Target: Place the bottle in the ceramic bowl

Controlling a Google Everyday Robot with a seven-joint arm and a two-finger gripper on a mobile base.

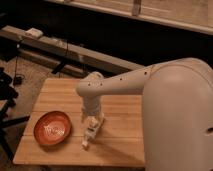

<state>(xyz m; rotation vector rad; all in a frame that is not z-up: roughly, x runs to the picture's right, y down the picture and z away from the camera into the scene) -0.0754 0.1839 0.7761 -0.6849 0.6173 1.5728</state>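
The whitish-cream bottle [90, 131] lies on its side on the wooden table [120, 145], its narrow neck pointing toward the front edge. The orange-red ceramic bowl [52, 128] with a pale mark in its centre sits to the left of the bottle, a short gap apart. My gripper [93, 118] hangs below the white arm, right over the upper end of the bottle. The arm's wrist leaves most of the gripper in view.
The large white arm and body [175, 115] fill the right side of the view and cover the table's right part. A long pale beam [75, 50] runs behind the table. Dark stand legs [7, 95] are at the left of the table.
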